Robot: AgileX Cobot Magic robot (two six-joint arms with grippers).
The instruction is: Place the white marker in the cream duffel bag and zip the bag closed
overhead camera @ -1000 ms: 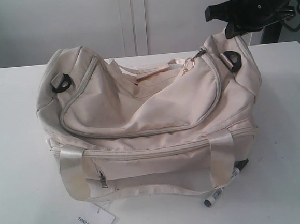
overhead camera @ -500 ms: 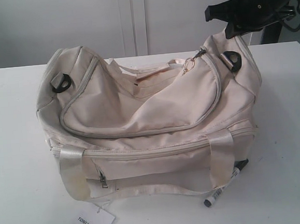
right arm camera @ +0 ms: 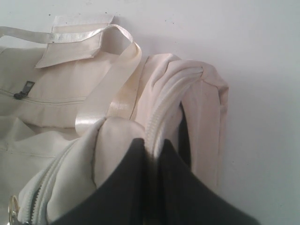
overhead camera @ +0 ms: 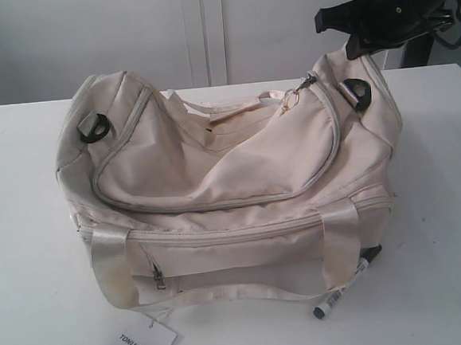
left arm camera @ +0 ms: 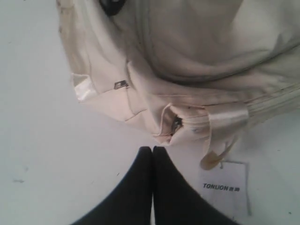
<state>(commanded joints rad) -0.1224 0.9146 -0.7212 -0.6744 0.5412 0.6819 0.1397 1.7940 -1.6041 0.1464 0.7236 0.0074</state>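
The white marker [overhead camera: 340, 294] lies on the table [overhead camera: 441, 204], outside the bag, just beside its front corner on my right-hand side, slanted, with one end tucked close under the satin strap handle [overhead camera: 341, 244]. Neither of my grippers is near it, so the first part of the job is not yet done, and the zipping comes after that.

The cream duffel bag [overhead camera: 230, 164] sits slumped in the middle of the table, its top flap sagging inward. The curved zipper [overhead camera: 217, 204] runs along the flap's edge, with a gold pull [overhead camera: 289, 99] up near the far right end. I see no lining and no gap, so I cannot tell whether the mouth is open, nor what, if anything, is inside.

My right gripper [right arm camera: 151, 157] is clamped on a fold of the bag's end panel, a piped seam edge pinched between its jaws. My left gripper [left arm camera: 152, 151] has its jaws pressed together on nothing, held high, off to the left of the bag
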